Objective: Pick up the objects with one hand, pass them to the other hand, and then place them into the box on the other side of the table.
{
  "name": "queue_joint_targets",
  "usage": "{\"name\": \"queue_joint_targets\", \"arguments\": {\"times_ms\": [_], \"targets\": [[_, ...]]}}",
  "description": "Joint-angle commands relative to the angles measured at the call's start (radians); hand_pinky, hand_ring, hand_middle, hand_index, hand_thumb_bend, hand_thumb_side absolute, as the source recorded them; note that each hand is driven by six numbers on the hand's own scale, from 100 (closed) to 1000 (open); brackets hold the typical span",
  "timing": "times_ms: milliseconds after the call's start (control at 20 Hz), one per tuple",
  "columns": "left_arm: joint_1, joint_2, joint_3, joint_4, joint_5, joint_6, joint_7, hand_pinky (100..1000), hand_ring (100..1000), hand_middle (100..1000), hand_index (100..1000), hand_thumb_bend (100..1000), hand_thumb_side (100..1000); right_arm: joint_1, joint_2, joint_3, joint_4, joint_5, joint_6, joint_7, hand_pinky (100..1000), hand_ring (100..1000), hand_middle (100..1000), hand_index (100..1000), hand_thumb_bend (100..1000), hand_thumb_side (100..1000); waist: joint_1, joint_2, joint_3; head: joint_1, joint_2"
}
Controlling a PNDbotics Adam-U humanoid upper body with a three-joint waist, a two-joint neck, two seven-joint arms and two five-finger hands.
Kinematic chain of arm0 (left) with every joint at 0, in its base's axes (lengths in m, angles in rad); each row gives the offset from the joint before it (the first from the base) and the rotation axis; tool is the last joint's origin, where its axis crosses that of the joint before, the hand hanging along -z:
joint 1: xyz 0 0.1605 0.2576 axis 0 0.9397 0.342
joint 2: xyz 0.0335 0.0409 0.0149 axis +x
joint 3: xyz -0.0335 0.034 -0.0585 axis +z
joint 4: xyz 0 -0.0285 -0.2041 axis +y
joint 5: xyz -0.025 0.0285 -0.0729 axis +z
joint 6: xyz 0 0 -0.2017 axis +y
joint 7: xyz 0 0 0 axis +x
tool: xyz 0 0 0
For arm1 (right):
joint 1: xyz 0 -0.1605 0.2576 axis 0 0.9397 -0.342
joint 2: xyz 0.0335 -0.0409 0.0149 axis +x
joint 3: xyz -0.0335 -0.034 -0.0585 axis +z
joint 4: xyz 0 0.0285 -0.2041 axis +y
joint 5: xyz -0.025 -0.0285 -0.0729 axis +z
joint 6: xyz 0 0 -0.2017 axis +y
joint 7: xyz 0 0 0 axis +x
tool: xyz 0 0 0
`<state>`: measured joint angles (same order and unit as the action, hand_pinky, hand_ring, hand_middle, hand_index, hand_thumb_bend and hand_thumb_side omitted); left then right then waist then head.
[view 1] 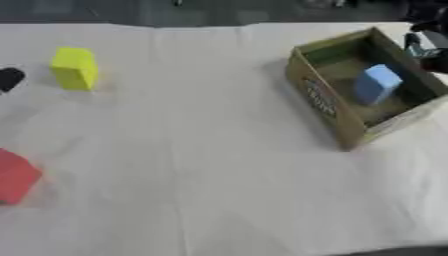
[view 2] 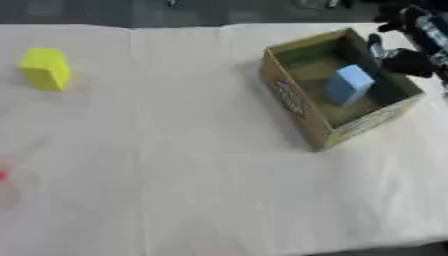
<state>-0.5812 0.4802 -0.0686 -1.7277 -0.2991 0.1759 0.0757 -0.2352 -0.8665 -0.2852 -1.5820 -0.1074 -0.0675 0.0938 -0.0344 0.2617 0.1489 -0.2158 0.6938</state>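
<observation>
A white cloth-covered table (view 1: 219, 165) filled nearly the whole frame. In the upper right stood an open cardboard box (view 2: 302, 112), set askew, with printing on its long near side. Inside it a light blue block (view 2: 349, 84) lay on the floor of the box.

In the upper left of the frame a yellow block (view 1: 74, 68) stood upright on the cloth, well apart from the box. At the lower left edge a red block (view 1: 16, 176) rested on the table, cut off by the frame edge in the left eye view and showing only as a sliver of red in the right eye view.

The right hand (view 2: 409, 46) showed at the upper right corner, just beyond the far right wall of the box, dark and blurred; it held nothing that could be seen, and whether its fingers were apart or together could not be told. A small dark shape at the left edge of the left eye view, beside the yellow block, was the left hand (view 1: 9, 78); only a tip of it was visible, touching no block, and its fingers' state could not be told either
</observation>
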Motion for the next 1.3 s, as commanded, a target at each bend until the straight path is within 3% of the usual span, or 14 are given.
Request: {"name": "queue_joint_targets", "arguments": {"times_ms": [50, 250, 450, 550, 900, 1300], "targets": [[-0.013, 0.054, 0.022, -0.016, 0.005, 0.009, 0.011, 690, 751, 602, 805, 739, 291, 0.005, -0.025, -0.019, -0.059, -0.130, 0.029, -0.037, 1000, 854, 832, 916, 100, 569, 0.013, -0.017, -0.001, 0.048, -0.003], [-0.024, 0.100, 0.021, -0.006, 0.010, 0.025, -0.003, 694, 753, 607, 808, 752, 298, 0.021, -0.025, -0.029, -0.078, -0.240, 0.043, -0.018, 1000, 862, 840, 922, 100, 587, 0.018, -0.019, 0.000, 0.087, -0.003], [-0.039, 0.162, 0.009, 0.014, 0.034, 0.057, -0.042, 712, 772, 628, 818, 774, 319, 0.031, -0.021, -0.038, -0.117, -0.254, 0.038, -0.045, 1000, 858, 835, 914, 100, 597, 0.024, -0.018, 0.001, 0.114, 0.000], [-0.049, 0.199, -0.010, 0.029, 0.054, 0.088, -0.076, 731, 785, 646, 831, 812, 282, 0.036, -0.018, -0.040, -0.134, -0.262, 0.047, -0.065, 1000, 852, 827, 908, 100, 605, 0.027, -0.019, 0.002, 0.122, 0.001], [-0.075, 0.336, -0.092, 0.040, 0.088, 0.209, -0.294, 785, 815, 677, 842, 865, 296, 0.049, -0.014, -0.056, -0.179, -0.295, 0.078, -0.112, 1000, 842, 816, 897, 100, 603, 0.036, -0.023, 0.003, 0.142, 0.003], [-0.049, 0.442, -0.129, -0.003, 0.169, 0.258, -0.478, 819, 836, 700, 846, 887, 327, 0.067, -0.010, -0.058, -0.195, -0.280, 0.078, -0.111, 1000, 843, 818, 898, 100, 614, 0.046, -0.022, 0.006, 0.147, 0.001]]}}
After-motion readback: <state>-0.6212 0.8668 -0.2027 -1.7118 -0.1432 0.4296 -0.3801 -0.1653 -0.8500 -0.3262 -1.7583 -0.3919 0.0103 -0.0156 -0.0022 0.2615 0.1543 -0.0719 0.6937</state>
